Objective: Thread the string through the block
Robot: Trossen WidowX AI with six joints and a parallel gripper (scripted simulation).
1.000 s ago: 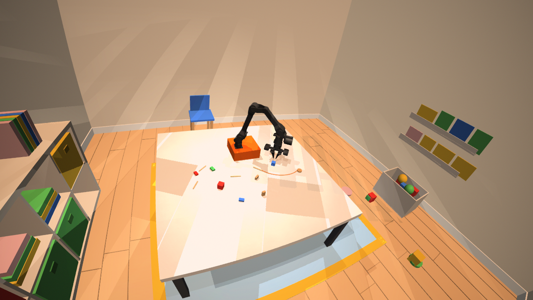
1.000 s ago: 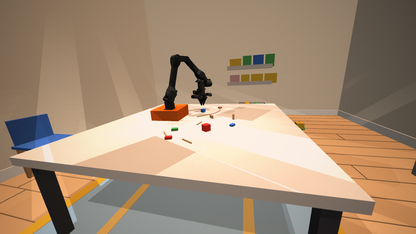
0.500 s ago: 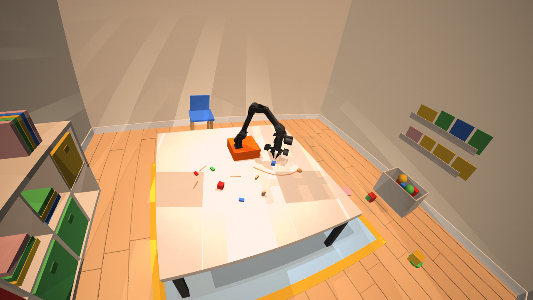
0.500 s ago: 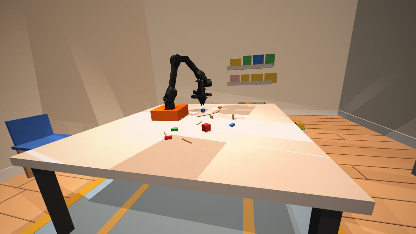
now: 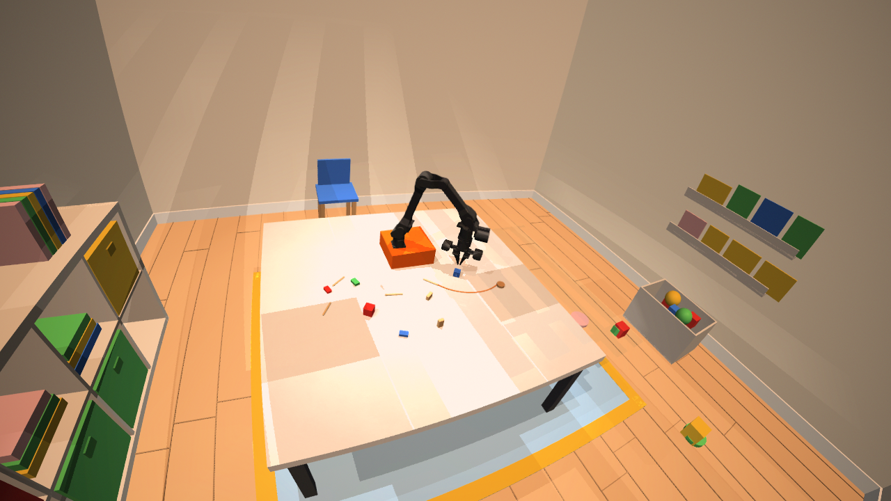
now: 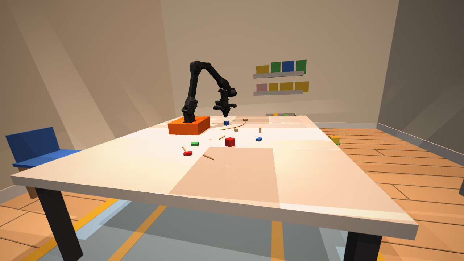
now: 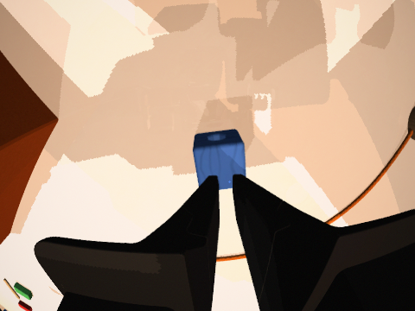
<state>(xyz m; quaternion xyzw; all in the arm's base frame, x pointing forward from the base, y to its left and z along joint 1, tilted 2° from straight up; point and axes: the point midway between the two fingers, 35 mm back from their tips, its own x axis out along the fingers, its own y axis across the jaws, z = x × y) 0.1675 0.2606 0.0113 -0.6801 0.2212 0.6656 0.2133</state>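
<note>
On the far left in the top view, a shelf unit [image 5: 87, 225] has upright books [image 5: 54, 225] on its top board. Its compartments hold more books, a yellow bin [image 5: 113, 268] and two green bins, one [image 5: 117, 370] above the other [image 5: 96, 451].

Next comes the table [image 5: 336, 386] [image 6: 227, 181] [image 7: 130, 194]. Toward its left lie loose sticks and a small red piece [image 5: 327, 289] [image 6: 187, 153] [image 7: 25, 306], with a small green piece [image 5: 355, 281] [image 6: 194, 143] [image 7: 23, 290] nearby. Farther right is a red cube [image 5: 368, 309] [image 6: 229, 142]. Beyond that, an orange box [image 5: 414, 257] [image 6: 184, 129] [image 7: 26, 173] carries the black arm.

The thin stick [image 5: 429, 282] [image 6: 223, 129] on the string's end lies on the table, outside the block. The gripper [image 5: 459, 262] [image 6: 225, 116] [image 7: 225, 183] points down just above the blue block. Its fingers are nearly together, with a narrow gap and nothing pinched between them.

The blue block [image 5: 456, 273] [image 6: 226, 123] [image 7: 218, 157] sits on the table, showing faint wood grain and a round hole in one side. The orange string [image 5: 469, 292] [image 6: 238, 125] [image 7: 376, 186] curves past it, apart from it, to the round brown button [image 5: 500, 284] [image 6: 245, 119] [image 7: 411, 123] on the right.

On the floor at far right, an open grey box [image 5: 660, 330] holds an orange ball [image 5: 672, 298] [image 6: 275, 114], a green ball [image 5: 683, 316] [image 6: 285, 114] and red and blue pieces.
</note>
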